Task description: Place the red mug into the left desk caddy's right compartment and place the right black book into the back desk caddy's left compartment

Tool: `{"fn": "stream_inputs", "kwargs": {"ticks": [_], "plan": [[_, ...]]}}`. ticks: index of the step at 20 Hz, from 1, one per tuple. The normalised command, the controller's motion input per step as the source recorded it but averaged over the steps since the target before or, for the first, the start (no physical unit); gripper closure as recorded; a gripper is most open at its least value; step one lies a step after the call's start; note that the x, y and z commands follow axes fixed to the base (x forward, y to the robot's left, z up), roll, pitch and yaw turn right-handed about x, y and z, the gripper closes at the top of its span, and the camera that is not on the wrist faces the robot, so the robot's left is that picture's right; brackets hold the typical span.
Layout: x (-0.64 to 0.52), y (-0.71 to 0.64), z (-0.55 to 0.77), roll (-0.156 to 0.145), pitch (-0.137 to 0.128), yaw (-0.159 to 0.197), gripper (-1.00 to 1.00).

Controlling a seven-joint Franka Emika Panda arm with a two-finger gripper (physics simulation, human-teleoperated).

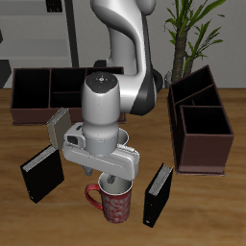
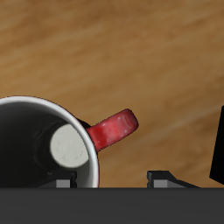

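Near the table's front edge, the red mug point(image 1: 113, 201) stands unlifted beneath the gripper point(image 1: 113, 183), jaw state undeterminable; right black book point(image 1: 42, 175) at its three o'clock; neither placement done.

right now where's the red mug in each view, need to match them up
Exterior view: the red mug stands near the table's front edge, directly under the gripper.
Wrist view: only its white inside and red handle show, close up.
Shared landmark: a black book standing beside the mug, seen as a dark edge in the wrist view.
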Motion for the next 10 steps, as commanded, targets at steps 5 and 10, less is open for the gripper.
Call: {"fn": "stream_inputs", "kwargs": {"ticks": [5,10], "plan": [[-0.15,0.11,-0.01,0.046,-0.005,-0.004,1.0],[-0.06,-0.02,0.11,0.011,-0.011,-0.016,1.0]]}}
